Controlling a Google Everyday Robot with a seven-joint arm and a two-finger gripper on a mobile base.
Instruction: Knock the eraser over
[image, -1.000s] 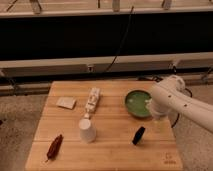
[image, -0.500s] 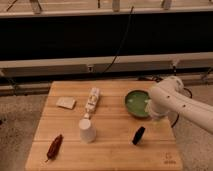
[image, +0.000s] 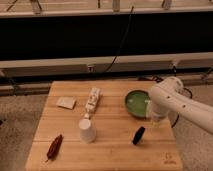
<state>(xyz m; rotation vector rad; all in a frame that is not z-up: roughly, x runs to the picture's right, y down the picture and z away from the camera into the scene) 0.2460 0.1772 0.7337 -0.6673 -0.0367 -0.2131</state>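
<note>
The eraser (image: 138, 135) is a small black block on the wooden table (image: 107, 150), at the front right, leaning to one side. My gripper (image: 154, 119) hangs from the white arm (image: 182, 104) at the table's right side, just up and right of the eraser and apart from it. It sits in front of the green bowl (image: 136, 103).
A white cup (image: 87, 130) stands upside down at the middle front. A dark red pepper-like thing (image: 54, 146) lies at the front left. A pale beige pad (image: 66, 102) lies at the back left. A white oblong object (image: 92, 100) lies at the back centre.
The arm and gripper have shifted slightly left and down toward the eraser. The eraser and other objects have not moved.
</note>
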